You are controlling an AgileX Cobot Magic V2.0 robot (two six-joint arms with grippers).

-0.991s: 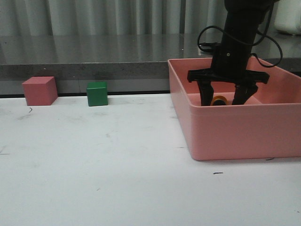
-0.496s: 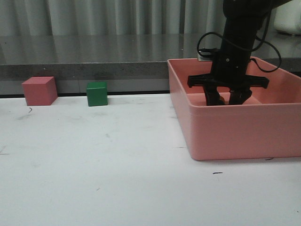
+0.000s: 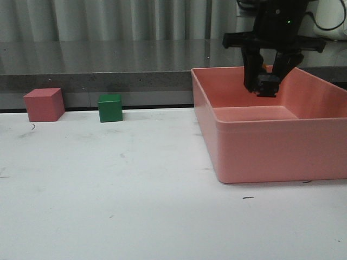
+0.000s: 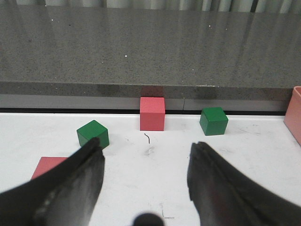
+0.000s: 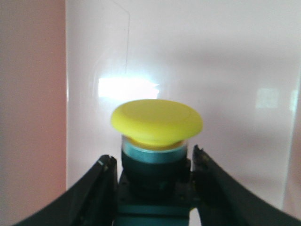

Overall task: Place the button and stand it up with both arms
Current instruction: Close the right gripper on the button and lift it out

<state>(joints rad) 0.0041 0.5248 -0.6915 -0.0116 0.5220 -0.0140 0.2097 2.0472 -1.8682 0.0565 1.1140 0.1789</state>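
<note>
The button [image 5: 156, 121], with its yellow mushroom cap over a black collar and blocky dark base, is held between the fingers of my right gripper [image 5: 152, 159], which is shut on its base. In the front view the right gripper [image 3: 265, 86] hangs above the inside of the pink bin [image 3: 260, 143], and the button [image 3: 267, 84] shows there only as a dark block with a sliver of orange. My left gripper [image 4: 146, 146] is open over the white table with nothing between its fingers. The left arm is out of the front view.
A pink cube [image 3: 43, 104] and a green cube [image 3: 110, 108] stand at the table's far left edge. The left wrist view shows two green cubes [image 4: 93, 133] [image 4: 213, 120], a pink cube [image 4: 152, 113], another pink block [image 4: 47, 167], and the bin's corner [image 4: 295, 110].
The right gripper closed on the button at the bin's floor and rose with it to above the bin's rim.
</note>
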